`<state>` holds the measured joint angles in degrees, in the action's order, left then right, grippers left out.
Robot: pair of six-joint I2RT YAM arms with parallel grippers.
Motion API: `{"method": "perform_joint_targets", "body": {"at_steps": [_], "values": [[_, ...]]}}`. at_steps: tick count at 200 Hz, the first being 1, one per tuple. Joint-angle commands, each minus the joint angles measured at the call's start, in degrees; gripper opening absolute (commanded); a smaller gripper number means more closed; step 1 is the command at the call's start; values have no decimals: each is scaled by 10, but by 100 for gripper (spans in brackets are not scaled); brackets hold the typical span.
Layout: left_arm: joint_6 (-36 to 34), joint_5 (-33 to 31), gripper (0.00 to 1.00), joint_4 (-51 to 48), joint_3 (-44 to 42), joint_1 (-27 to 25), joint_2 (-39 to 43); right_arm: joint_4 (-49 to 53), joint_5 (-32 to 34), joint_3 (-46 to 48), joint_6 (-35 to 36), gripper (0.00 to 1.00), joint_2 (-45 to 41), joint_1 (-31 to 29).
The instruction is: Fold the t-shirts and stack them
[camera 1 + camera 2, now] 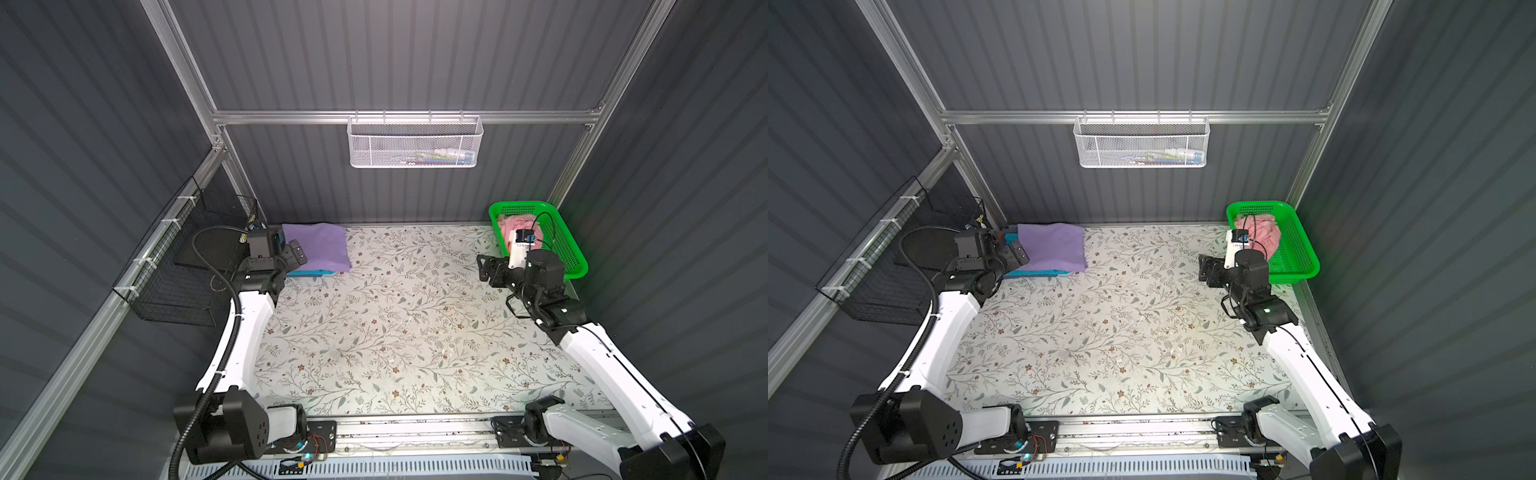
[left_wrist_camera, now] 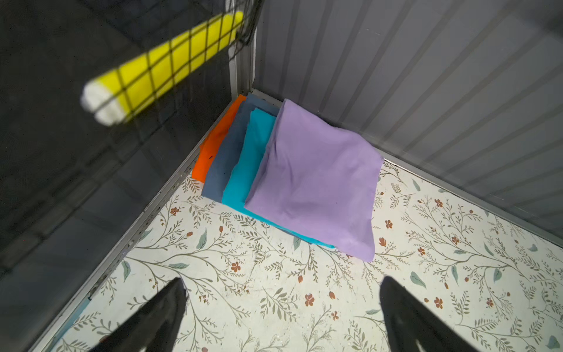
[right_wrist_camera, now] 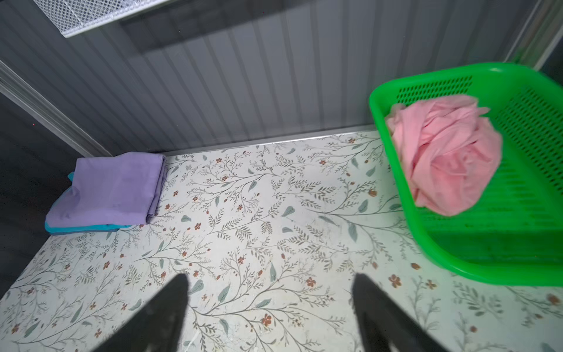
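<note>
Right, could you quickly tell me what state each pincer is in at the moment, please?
Left pincer: open, holding nothing.
Right pincer: open, holding nothing.

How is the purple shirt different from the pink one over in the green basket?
The lavender shirt is folded into a flat, neat rectangle; the pink shirt is a crumpled bundle. The lavender shirt tops a stack, lying on the teal shirt in the far left corner; the pink shirt sits alone in the green basket at the far right. Both are plain-coloured soft cloth.
</note>
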<state>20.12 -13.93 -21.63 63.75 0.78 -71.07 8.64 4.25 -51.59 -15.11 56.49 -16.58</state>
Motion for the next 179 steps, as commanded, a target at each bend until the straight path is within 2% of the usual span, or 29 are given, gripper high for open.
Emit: {"method": "perform_joint_targets", "body": {"at_steps": [1, 30, 45, 56, 66, 77, 95, 115, 132, 159, 179], "values": [[38, -5, 100, 66, -45, -4, 32, -34, 59, 31, 34, 99, -39, 0], [65, -46, 100, 69, -78, -4, 47, -81, 115, 91, 63, 99, -97, 1], [30, -46, 100, 135, -118, -5, 44, -104, 183, 120, 63, 99, -104, 1], [-14, -15, 100, 160, -136, -5, 39, -134, 217, 146, 87, 99, -100, 1], [-68, 29, 100, 159, -139, -5, 33, -171, 215, 176, 140, 99, -97, 1], [-65, 21, 100, 155, -145, -5, 28, -205, 219, 206, 173, 99, -92, 1], [-75, 16, 100, 182, -182, -5, 35, -252, 241, 251, 164, 99, -91, 1], [-73, 35, 99, 293, -285, -5, 84, -313, 230, 302, 160, 99, -90, 1], [-64, 21, 99, 369, -367, -5, 131, -329, 210, 319, 156, 99, -77, 3], [-78, -38, 100, 396, -421, -5, 136, -329, 217, 319, 153, 99, -27, 7], [-75, -41, 100, 400, -433, -5, 112, -339, 213, 318, 140, 99, -4, 10]]}}
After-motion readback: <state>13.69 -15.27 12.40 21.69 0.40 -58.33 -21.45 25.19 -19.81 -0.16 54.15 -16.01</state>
